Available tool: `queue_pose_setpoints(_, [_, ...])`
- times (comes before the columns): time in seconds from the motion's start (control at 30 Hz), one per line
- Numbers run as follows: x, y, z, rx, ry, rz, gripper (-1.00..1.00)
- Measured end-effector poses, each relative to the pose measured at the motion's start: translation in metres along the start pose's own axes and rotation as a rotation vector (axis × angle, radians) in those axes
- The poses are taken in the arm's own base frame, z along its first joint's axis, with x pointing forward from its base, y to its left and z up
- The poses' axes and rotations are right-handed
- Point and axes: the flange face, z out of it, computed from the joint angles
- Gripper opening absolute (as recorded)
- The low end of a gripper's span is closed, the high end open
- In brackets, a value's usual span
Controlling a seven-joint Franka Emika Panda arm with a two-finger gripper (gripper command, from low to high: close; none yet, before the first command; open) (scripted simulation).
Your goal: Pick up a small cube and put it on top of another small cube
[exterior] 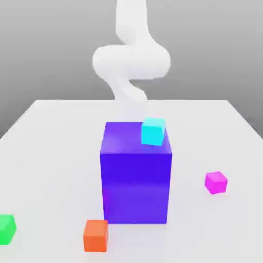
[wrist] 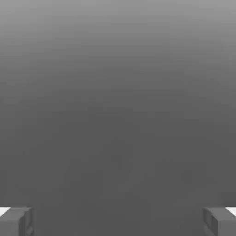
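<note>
The pink cube [exterior: 215, 182] sits on the white table [exterior: 51, 154], well to the exterior view's right of the big blue block [exterior: 136, 180]. A cyan cube [exterior: 153, 131] rests atop that block; an orange cube [exterior: 96, 235] lies near its front. The claw [wrist: 118, 221] hangs spread wide, gripping nothing.

From my exterior view, the green cube [exterior: 6, 229] at lower left is cut off by the frame's left edge, and the white arm [exterior: 131, 59] runs out past the top edge. The big blue-purple block [exterior: 136, 180] hides the arm's lower end from me. In my hand view, both fingertips [wrist: 16, 221] are cropped at the bottom corners.
</note>
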Motion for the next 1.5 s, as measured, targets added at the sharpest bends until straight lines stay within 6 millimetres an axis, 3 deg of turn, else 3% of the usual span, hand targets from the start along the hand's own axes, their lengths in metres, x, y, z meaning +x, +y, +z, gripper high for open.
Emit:
queue_pose_setpoints(0.17, [-0.091,-0.027,0.119,-0.012,-0.208,-0.378,0.00])
queue_pose_setpoints(0.33, [-0.213,-0.028,0.204,0.004,-0.407,-0.765,0.00])
queue_pose_setpoints(0.5, [-0.347,0.007,0.255,0.043,-0.607,-1.173,0.00])
queue_pose_setpoints(0.63, [-0.446,0.057,0.265,0.097,-0.760,-1.509,0.00])
queue_pose_setpoints(0.67, [-0.460,0.067,0.269,0.105,-0.782,-1.553,0.00])
queue_pose_setpoints(0.9, [-0.492,0.101,0.314,0.104,-0.803,-1.574,0.00])
queue_pose_setpoints(0.93, [-0.495,0.104,0.318,0.104,-0.803,-1.574,-1.00])
queue_pose_setpoints(1.2, [-0.492,0.101,0.314,0.102,-0.804,-1.575,-1.00])
queue_pose_setpoints(1.43, [-0.465,0.075,0.274,0.093,-0.808,-1.574,-1.00])
queue_pose_setpoints(1.5, [-0.435,0.066,0.292,0.030,-0.813,-1.462,-1.00])
